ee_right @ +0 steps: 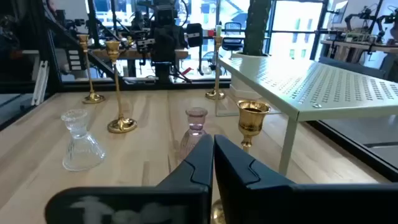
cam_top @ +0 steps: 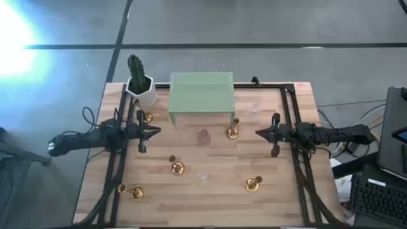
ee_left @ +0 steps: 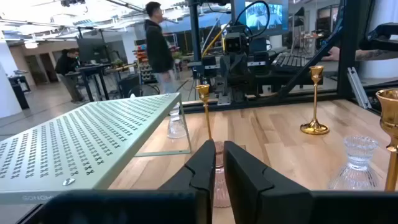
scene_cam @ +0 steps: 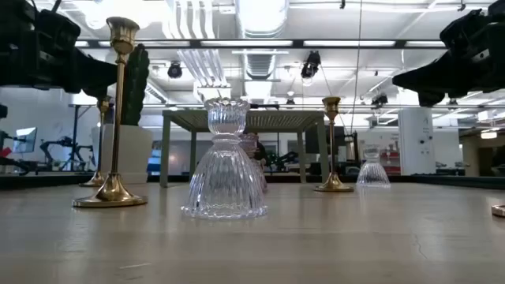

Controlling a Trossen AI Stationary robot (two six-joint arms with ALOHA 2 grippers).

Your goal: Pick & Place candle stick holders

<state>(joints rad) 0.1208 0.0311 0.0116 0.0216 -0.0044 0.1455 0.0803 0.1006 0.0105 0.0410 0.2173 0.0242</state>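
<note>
Several gold candle stick holders stand on their round bases about the wooden table: one [cam_top: 233,132] by the stand's right leg, one [cam_top: 177,168] at the middle, one [cam_top: 253,184] near right, one [cam_top: 137,192] near left. A pinkish glass holder [cam_top: 203,136] stands at the centre, between the two grippers. In the low view a clear ribbed glass holder [scene_cam: 225,162] stands close by. My left gripper [cam_top: 156,132] [ee_left: 217,149] hovers at the left, pointing at the pinkish glass, fingers nearly together with only a slit between them. My right gripper [cam_top: 259,133] [ee_right: 213,140] hovers at the right, shut and empty.
A green perforated stand [cam_top: 201,98] occupies the far middle, with a cactus in a white pot [cam_top: 140,86] to its left. Black rails [cam_top: 294,121] run along both table sides. A keyboard [cam_top: 375,197] lies off the table's right. People [ee_left: 158,46] stand in the room beyond.
</note>
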